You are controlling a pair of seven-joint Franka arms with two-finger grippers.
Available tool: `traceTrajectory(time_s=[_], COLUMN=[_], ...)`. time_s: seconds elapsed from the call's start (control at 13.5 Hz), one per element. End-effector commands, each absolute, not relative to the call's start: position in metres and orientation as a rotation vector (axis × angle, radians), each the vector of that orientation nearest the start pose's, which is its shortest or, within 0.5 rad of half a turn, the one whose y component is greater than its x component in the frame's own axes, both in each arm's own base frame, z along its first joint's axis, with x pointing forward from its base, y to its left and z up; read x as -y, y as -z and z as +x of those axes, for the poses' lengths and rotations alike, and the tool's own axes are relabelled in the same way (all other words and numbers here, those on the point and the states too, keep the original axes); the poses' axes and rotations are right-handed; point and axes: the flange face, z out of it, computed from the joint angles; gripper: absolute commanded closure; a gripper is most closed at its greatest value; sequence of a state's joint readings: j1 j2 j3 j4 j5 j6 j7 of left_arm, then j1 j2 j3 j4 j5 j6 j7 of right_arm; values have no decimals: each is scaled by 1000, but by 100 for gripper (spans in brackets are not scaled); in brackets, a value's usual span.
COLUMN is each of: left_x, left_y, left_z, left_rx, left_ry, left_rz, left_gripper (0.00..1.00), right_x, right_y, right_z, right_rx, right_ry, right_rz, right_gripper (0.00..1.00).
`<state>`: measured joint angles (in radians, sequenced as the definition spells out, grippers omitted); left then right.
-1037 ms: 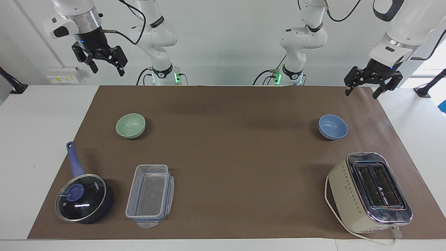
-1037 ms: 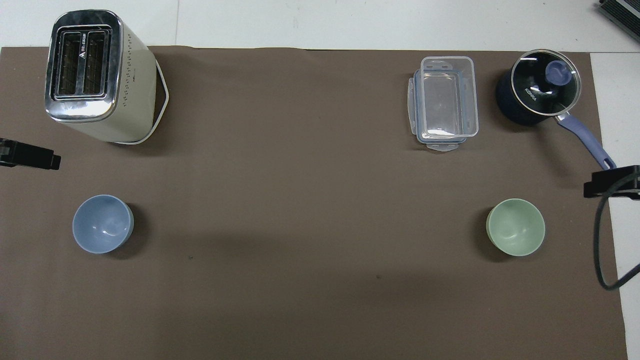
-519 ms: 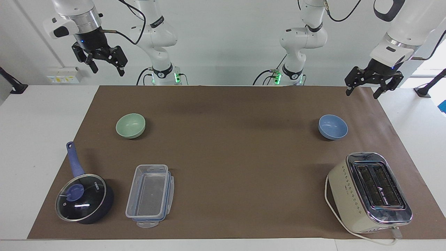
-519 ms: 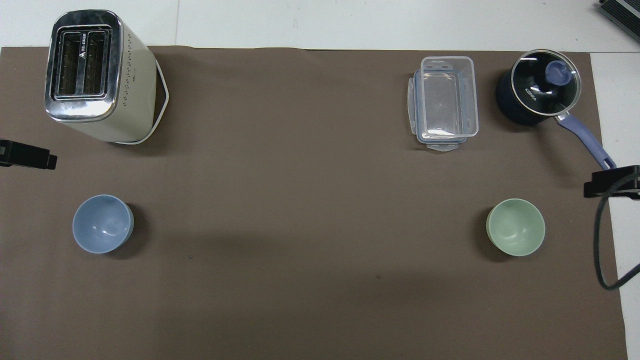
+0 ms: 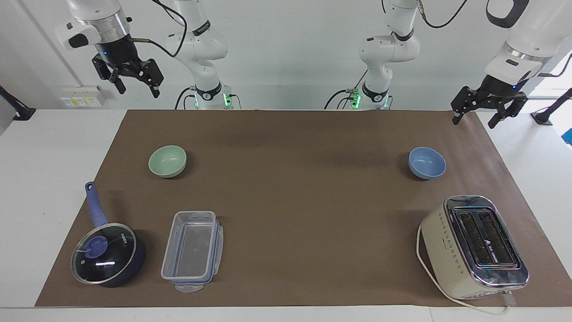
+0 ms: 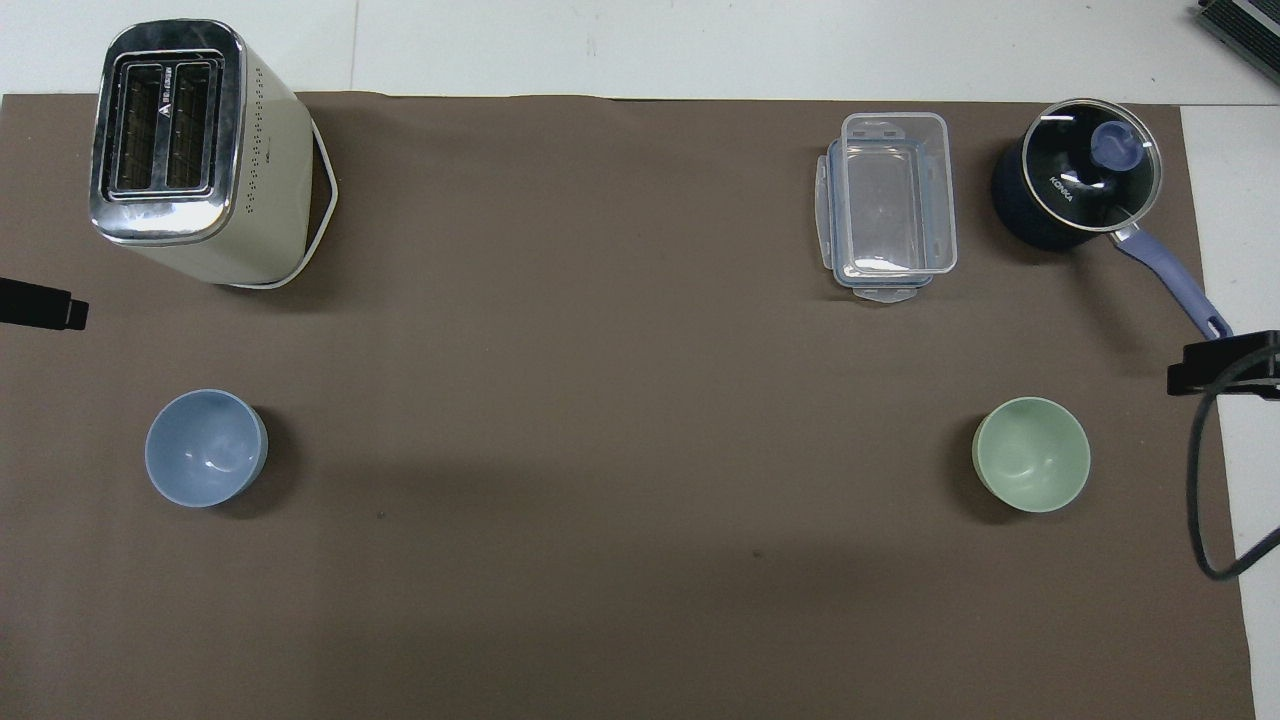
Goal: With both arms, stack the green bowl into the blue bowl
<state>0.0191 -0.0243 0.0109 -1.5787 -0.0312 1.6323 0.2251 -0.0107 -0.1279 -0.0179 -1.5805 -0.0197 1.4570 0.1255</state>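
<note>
The green bowl point(image 5: 167, 161) sits upright on the brown mat toward the right arm's end; it also shows in the overhead view point(image 6: 1032, 454). The blue bowl point(image 5: 427, 163) sits upright toward the left arm's end, also in the overhead view point(image 6: 205, 447). The bowls are far apart and both are empty. My right gripper point(image 5: 136, 88) hangs open and empty, high over the mat's edge at its end; its tip shows in the overhead view point(image 6: 1225, 362). My left gripper point(image 5: 475, 120) hangs open and empty over the mat's edge at its end; its tip shows in the overhead view point(image 6: 40, 308).
A cream toaster point(image 5: 473, 246) with a white cord stands farther from the robots than the blue bowl. A clear plastic container point(image 5: 192, 250) and a dark blue lidded saucepan point(image 5: 107, 252) sit farther out than the green bowl. The brown mat point(image 5: 295, 192) covers the table's middle.
My left gripper has drifted outward toward its own end of the table. The right gripper and both bowls have not moved.
</note>
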Motion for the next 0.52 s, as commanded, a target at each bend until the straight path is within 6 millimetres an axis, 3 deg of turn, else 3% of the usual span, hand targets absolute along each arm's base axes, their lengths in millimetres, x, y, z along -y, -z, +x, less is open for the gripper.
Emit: traceTrajectory(time_s=[0.0,0.44], left_x=[-27,-54], left_y=[-615,-542], left_z=[550,547], left_rx=[-294,-214], left_ry=[111,134], left_rz=[-3139,-3139], left_gripper=[0,0], right_x=[17,17], right_y=[-680,-680], right_z=[500,500], right_rx=[-239,-239], right_ry=[6,6], right_rz=[-3151,-3151], right_gripper=[0,0])
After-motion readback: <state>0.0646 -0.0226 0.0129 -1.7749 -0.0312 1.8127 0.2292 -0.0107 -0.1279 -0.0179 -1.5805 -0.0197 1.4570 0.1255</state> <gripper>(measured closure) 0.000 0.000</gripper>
